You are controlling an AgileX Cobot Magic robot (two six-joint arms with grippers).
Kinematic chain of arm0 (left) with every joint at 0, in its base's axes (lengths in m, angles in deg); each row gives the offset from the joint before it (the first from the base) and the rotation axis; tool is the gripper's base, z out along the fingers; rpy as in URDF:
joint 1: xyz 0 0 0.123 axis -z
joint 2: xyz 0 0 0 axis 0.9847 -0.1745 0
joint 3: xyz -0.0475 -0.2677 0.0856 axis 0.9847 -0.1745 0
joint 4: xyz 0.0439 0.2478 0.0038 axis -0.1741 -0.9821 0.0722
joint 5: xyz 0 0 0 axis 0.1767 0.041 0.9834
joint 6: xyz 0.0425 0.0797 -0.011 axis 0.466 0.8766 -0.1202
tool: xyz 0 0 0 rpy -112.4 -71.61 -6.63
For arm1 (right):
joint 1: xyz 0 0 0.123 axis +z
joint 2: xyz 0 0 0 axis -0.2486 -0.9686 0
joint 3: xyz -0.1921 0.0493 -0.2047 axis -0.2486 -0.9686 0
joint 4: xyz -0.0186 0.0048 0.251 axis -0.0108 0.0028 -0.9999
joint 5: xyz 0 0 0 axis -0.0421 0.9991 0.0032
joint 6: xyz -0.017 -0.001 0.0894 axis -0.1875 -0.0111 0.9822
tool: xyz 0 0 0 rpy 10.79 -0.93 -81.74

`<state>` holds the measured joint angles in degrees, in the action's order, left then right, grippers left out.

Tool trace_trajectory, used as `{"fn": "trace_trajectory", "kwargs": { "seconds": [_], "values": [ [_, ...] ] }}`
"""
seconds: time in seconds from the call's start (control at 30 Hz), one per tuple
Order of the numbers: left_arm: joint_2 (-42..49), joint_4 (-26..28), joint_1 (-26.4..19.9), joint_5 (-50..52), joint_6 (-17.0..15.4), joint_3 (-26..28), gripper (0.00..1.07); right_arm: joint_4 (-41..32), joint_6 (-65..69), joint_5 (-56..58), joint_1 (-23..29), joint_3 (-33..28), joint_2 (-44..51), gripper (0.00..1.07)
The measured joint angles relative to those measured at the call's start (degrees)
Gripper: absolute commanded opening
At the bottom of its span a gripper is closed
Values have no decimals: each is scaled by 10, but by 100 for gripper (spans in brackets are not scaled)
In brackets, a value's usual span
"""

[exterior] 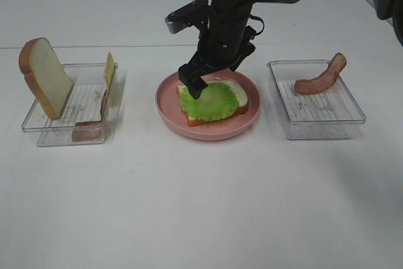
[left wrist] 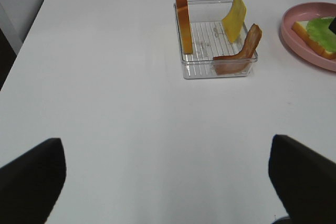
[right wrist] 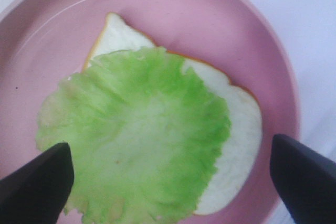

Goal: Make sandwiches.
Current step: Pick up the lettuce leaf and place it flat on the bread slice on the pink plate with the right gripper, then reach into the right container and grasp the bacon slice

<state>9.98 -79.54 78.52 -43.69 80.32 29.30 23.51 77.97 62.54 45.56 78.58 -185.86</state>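
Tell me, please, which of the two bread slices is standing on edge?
The bread slice in the left clear tray stands on edge; the other slice lies flat on the pink plate beneath the lettuce.

plate [exterior: 208,134]: pink plastic, glossy, soft highlights along the rim. lettuce [exterior: 211,102] on it: matt, crinkled, looks rubbery. bread slice [exterior: 241,94] under it: matt, smooth face, no shine. tray at 9 o'clock [exterior: 56,137] and tray at 3 o'clock [exterior: 321,129] of the plate: clear hard plastic, shiny walls, ribbed floors. bacon strip [exterior: 318,80] in the 3 o'clock one: slight sheen. cheese [exterior: 109,70]: thin, smooth. table [exterior: 201,206]: matt, smooth. right arm [exterior: 228,11]: black semi-gloss shell.
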Motion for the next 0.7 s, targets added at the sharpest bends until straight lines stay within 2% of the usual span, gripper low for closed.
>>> {"fn": "trace_trajectory", "kwargs": {
  "seconds": [0.07, 0.13, 0.17, 0.23, 0.27, 0.33, 0.5, 0.7],
  "values": [
    [0, 0, 0, 0, 0, 0, 98, 7, 15, 19, 0, 13, 2, 100],
    [0, 0, 0, 0, 0, 0, 98, 31, 43, 96, 0, 73, 5, 100],
    [0, 0, 0, 0, 0, 0, 98, 31, 43, 96, 0, 73, 5, 100],
    [0, 0, 0, 0, 0, 0, 98, 42, 47, 142, 0, 123, 7, 100],
    [0, 0, 0, 0, 0, 0, 98, 42, 47, 142, 0, 123, 7, 100],
    [0, 0, 0, 0, 0, 0, 98, 60, 47, 175, 0, 162, 9, 100],
    [0, 0, 0, 0, 0, 0, 98, 88, 47, 179, -1, 189, 10, 100],
    [0, 0, 0, 0, 0, 0, 98, 95, 47, 183, -43, 206, 13, 100]
  ]
}}
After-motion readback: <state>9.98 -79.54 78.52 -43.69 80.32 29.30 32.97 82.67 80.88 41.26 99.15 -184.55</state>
